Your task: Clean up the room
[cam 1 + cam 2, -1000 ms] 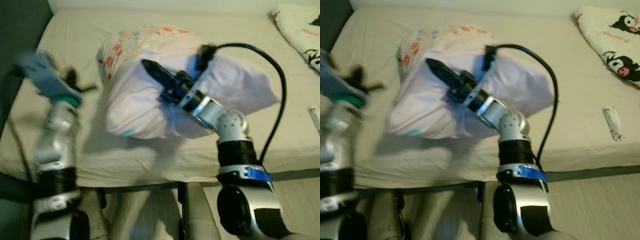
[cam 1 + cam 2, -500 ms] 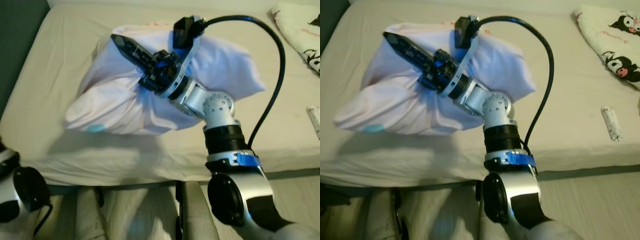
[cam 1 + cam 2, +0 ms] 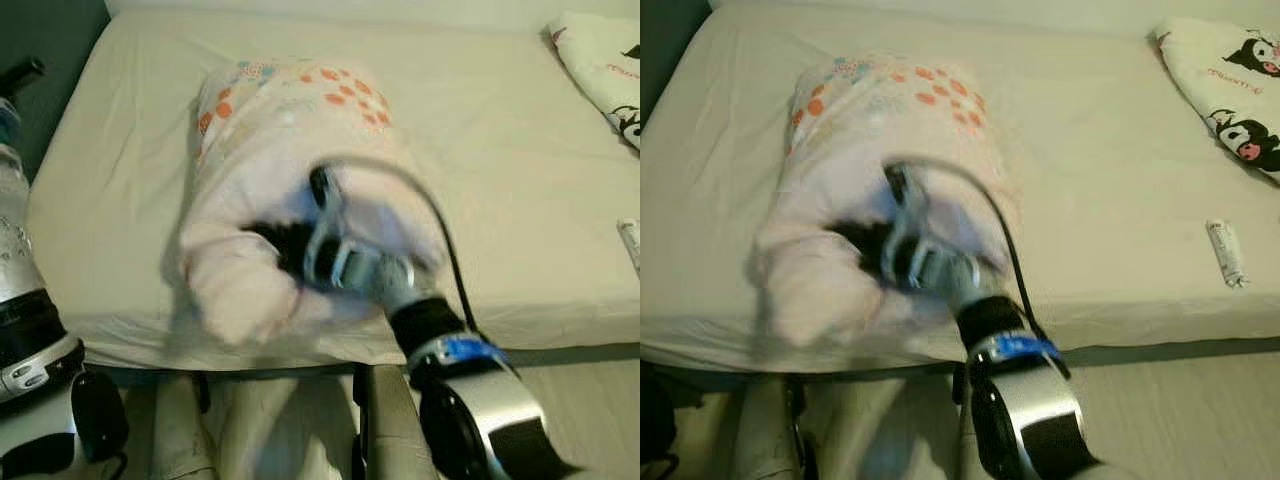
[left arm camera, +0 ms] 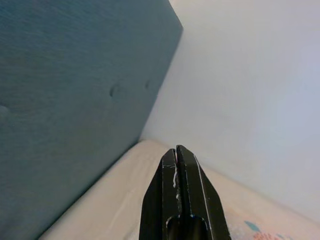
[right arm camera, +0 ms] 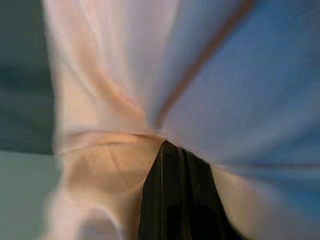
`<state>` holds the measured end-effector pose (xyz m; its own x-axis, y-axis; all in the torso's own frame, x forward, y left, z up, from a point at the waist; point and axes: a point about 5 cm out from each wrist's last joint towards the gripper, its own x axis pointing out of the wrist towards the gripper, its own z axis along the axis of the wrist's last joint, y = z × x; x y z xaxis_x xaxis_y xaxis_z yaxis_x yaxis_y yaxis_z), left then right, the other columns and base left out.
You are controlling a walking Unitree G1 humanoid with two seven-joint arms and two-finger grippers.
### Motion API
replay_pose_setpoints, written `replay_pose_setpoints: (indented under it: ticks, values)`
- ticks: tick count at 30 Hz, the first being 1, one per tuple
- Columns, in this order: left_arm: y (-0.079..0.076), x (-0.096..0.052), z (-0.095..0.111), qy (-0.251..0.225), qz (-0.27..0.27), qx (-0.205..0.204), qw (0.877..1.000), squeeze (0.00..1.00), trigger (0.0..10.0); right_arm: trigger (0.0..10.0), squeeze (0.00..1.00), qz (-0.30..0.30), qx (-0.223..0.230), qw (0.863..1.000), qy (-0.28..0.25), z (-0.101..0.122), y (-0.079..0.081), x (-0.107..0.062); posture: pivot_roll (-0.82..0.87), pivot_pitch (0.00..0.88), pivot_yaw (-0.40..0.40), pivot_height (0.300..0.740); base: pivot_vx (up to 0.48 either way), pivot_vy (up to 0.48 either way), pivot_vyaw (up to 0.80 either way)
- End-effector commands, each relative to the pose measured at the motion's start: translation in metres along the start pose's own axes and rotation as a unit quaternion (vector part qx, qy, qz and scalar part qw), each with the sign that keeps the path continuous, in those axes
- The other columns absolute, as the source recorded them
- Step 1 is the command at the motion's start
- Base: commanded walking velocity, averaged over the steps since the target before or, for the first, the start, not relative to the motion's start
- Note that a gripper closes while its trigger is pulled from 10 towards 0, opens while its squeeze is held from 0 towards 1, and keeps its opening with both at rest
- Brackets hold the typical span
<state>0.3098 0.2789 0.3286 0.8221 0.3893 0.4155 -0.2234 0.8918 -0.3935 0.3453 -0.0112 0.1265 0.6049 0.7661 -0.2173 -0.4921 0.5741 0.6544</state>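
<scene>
A white pillow [image 3: 290, 150] with orange and blue spots lies on the beige mattress [image 3: 520, 170], its near end bunched up at the bed's front edge. My right gripper [image 3: 272, 240] is blurred with motion and buried in that bunched end. In the right wrist view its fingers [image 5: 167, 165] are pressed together with pillow cloth [image 5: 110, 100] pinched at their tips. My left arm [image 3: 20, 270] stands at the bed's left side. My left gripper [image 4: 176, 152] is shut on nothing and points up at the headboard corner.
A cream blanket with black cartoon figures [image 3: 1230, 70] lies at the bed's far right corner. A small white tube [image 3: 1223, 250] rests near the right front edge. A blue padded headboard [image 4: 65, 100] meets a white wall [image 4: 260, 75]. My own legs show below the bed edge.
My right gripper has dragged the pillow from a raised spread-out pose down toward the bed's front edge, bunching it. My left arm has risen at the left.
</scene>
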Motion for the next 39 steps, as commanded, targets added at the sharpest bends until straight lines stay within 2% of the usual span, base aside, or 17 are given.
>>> replay_pose_setpoints:
  ticks: [1,2,4,5,7,8,9,10,16,19,20,21,22,31,33,35,39]
  values:
    - [-0.013,-0.006,-0.017,0.043,-0.044,0.013,0.998,0.0,10.0,10.0,1.0,-0.055,-0.065,0.996,0.027,-0.033,0.007,0.006,0.02,0.108,-0.037,0.546,0.0,0.0,0.0]
    - [-0.018,-0.009,-0.028,0.077,-0.064,0.029,0.995,0.0,10.0,10.0,1.0,-0.064,-0.132,0.989,0.02,-0.027,0.008,0.0,0.02,0.104,-0.035,0.546,0.0,0.0,0.0]
    - [-0.018,-0.009,-0.028,0.077,-0.064,0.029,0.995,0.0,10.0,10.0,1.0,-0.064,-0.132,0.989,0.02,-0.027,0.008,0.0,0.02,0.104,-0.035,0.546,0.0,0.0,0.0]
    - [-0.024,-0.015,-0.045,0.122,-0.088,0.045,0.988,0.0,10.0,10.0,1.0,-0.084,-0.247,0.965,0.013,-0.017,0.01,-0.01,0.01,0.102,-0.033,0.546,0.0,0.0,0.0]
    - [-0.024,-0.015,-0.045,0.122,-0.088,0.045,0.988,0.0,10.0,10.0,1.0,-0.084,-0.247,0.965,0.013,-0.017,0.01,-0.01,0.01,0.102,-0.033,0.546,0.0,0.0,0.0]
    - [-0.03,-0.022,-0.058,0.155,-0.108,0.058,0.98,0.0,10.0,10.0,1.0,-0.107,-0.334,0.937,0.011,-0.01,0.01,-0.02,0.01,0.098,-0.032,0.546,0.0,0.0,0.0]
    - [-0.035,-0.033,-0.077,0.208,-0.126,0.065,0.968,0.0,10.0,10.0,0.67,-0.127,-0.404,0.906,0.008,-0.006,0.007,-0.034,0.01,0.099,-0.031,0.546,0.0,0.0,0.0]
    - [-0.038,-0.042,-0.09,0.241,-0.138,0.073,0.958,0.0,10.0,10.0,0.0,-0.138,-0.444,0.885,0.01,-0.005,0.006,-0.045,0.01,0.099,-0.03,0.546,0.0,0.0,0.0]
    - [-0.039,-0.065,-0.12,0.327,-0.145,0.063,0.932,0.0,10.0,10.0,0.0,-0.15,-0.477,0.866,-0.026,-0.006,0.003,-0.086,-0.02,0.102,-0.015,0.546,0.0,0.0,0.0]
    - [-0.032,-0.073,-0.135,0.366,-0.139,0.067,0.918,0.0,10.0,10.0,0.0,-0.067,-0.487,0.868,-0.069,-0.007,0.023,-0.11,-0.04,0.105,0.001,0.546,0.0,0.0,0.0]
    - [-0.027,-0.074,-0.139,0.375,-0.137,0.073,0.914,0.17,10.0,10.0,0.0,-0.024,-0.475,0.874,-0.102,-0.003,0.032,-0.125,-0.06,0.105,0.012,0.546,0.0,0.0,0.0]
    - [-0.027,-0.074,-0.139,0.375,-0.137,0.073,0.914,0.17,10.0,10.0,0.0,-0.024,-0.475,0.874,-0.102,-0.003,0.032,-0.125,-0.06,0.105,0.012,0.546,0.0,0.0,0.0]
    - [-0.024,-0.073,-0.141,0.381,-0.137,0.076,0.911,0.96,10.0,10.0,0.0,-0.009,-0.477,0.869,-0.13,0.004,0.038,-0.137,-0.06,0.106,0.017,0.546,0.0,0.0,0.0]
    - [-0.027,-0.068,-0.132,0.376,-0.173,0.055,0.909,1.0,10.0,10.0,0.0,-0.041,-0.439,0.856,-0.27,0.047,0.052,-0.171,-0.08,0.101,0.036,0.546,0.0,0.0,0.0]
    - [-0.029,-0.068,-0.129,0.373,-0.182,0.048,0.909,1.0,10.0,10.0,0.0,-0.029,-0.425,0.874,-0.233,0.038,0.051,-0.172,-0.07,0.102,0.035,0.546,0.0,0.0,0.0]
    - [-0.029,-0.07,-0.121,0.366,-0.196,0.05,0.909,1.0,10.0,10.0,0.0,-0.025,-0.431,0.895,-0.11,0.005,0.04,-0.18,-0.07,0.106,0.023,0.546,0.0,0.0,0.0]
    - [-0.028,-0.071,-0.117,0.363,-0.203,0.051,0.908,1.0,10.0,10.0,0.0,-0.029,-0.432,0.898,-0.081,-0.006,0.036,-0.188,-0.07,0.107,0.024,0.546,0.0,0.0,0.0]
